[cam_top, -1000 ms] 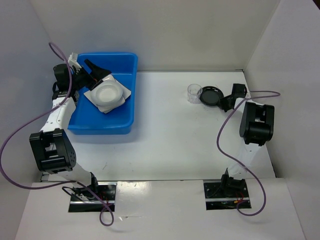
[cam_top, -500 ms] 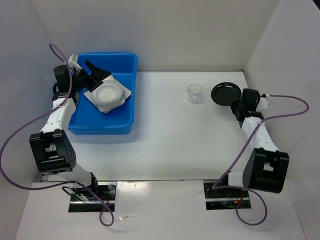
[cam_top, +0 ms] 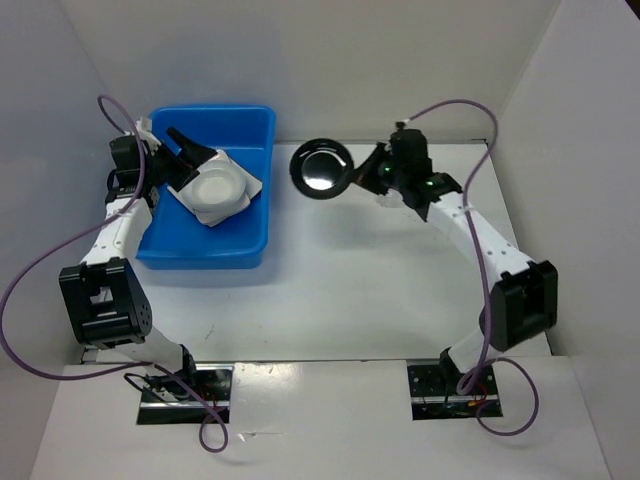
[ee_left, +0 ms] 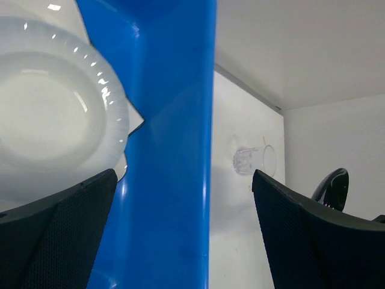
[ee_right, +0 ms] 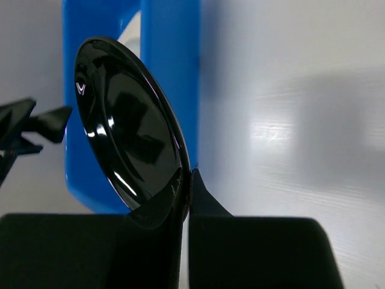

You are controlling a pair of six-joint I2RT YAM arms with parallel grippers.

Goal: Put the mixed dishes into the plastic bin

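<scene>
Right gripper (cam_top: 355,176), pinching the round black bowl (cam_top: 320,167) by its rim, has swung it from two o'clock nearly to the bright blue plastic bin (cam_top: 205,258) at ten; left gripper (cam_top: 190,150) gapes wide.

Left arm elbow low, forearm raised; left hand (cam_top: 190,152) points right, fingers spread wide. Right arm reaches far-left; right hand (cam_top: 360,178) pinched tight.
</scene>
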